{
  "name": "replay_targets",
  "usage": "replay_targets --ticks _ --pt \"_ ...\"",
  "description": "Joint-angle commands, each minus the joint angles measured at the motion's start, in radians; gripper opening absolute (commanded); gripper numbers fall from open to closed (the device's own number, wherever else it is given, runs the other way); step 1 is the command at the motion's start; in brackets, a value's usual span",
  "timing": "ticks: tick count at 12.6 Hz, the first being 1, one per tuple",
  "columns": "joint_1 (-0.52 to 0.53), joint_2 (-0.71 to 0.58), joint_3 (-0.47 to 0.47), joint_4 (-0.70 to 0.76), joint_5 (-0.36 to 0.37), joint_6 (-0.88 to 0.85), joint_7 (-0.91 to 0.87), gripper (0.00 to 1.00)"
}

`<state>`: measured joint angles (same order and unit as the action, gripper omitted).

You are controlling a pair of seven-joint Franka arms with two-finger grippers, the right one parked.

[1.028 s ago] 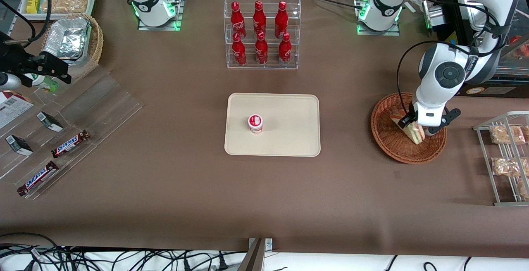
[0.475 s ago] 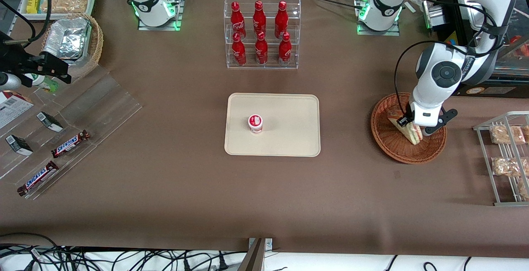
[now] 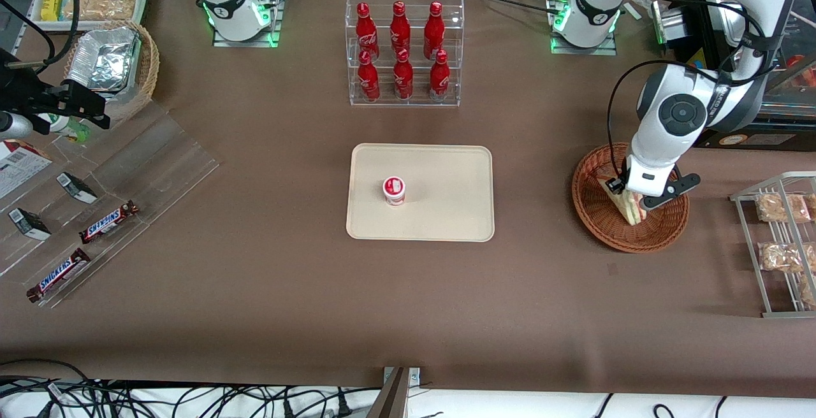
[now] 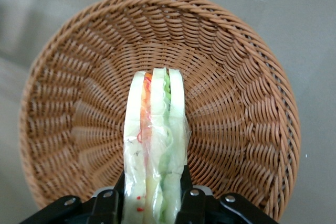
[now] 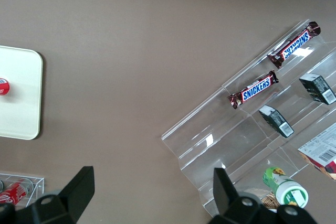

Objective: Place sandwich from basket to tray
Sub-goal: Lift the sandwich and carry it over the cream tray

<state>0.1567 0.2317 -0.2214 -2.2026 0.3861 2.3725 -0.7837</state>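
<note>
Front view first: end effector point(image 3: 629, 194) over the basket point(image 3: 596, 217), clamped on the sandwich point(image 3: 631, 209), wedge hanging point-down from the fingers with its lower tip above the weave, whether clear of it or touching not certain from here. Basket sitting toward the working arm's end of the tabletop point(image 3: 268, 290), tray point(image 3: 446, 214) well apart at the middle, already carrying a small red-and-white cup point(image 3: 394, 190) on its parked-arm half. Acrylic rack of red bottles point(image 3: 403, 51) standing farther from the camera than the tray, rack of bagged snacks point(image 3: 781, 239) just beside the basket at the tabletop's edge. On to the left wrist view: sandwich gripped between the two fingers point(image 4: 184, 182), one bread face against each pad, green, red and pink layers showing edge-on through the wrap, woven bowl of the basket spread out beneath it with nothing else inside. Right wrist view: a corner of the tray, the cup's rim, and chocolate bars point(image 5: 253, 89) on a clear stepped stand. Judged step: pick made, lift out of the basket in hand. Next move calls for height enough to clear the wicker rim, then a sideways carry to the tray, and a set-down on the bare half, away from the cup. Grip firm but gentle, soft bread likely to squash or slip in the slick wrap.
</note>
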Motion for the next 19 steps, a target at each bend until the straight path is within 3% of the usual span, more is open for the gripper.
replay_targets --ticks 1,4,7,14,19 --pt "0.007 -0.018 -0.056 0.111 0.022 -0.187 0.067 0.39" --pt "0.007 -0.018 -0.131 0.193 -0.004 -0.338 0.121 0.38" --pt "0.007 -0.018 -0.231 0.265 -0.076 -0.415 0.124 0.38" --pt "0.000 0.001 -0.459 0.339 -0.185 -0.463 0.121 0.38" --pt "-0.087 0.069 -0.478 0.368 -0.185 -0.403 0.058 0.38"
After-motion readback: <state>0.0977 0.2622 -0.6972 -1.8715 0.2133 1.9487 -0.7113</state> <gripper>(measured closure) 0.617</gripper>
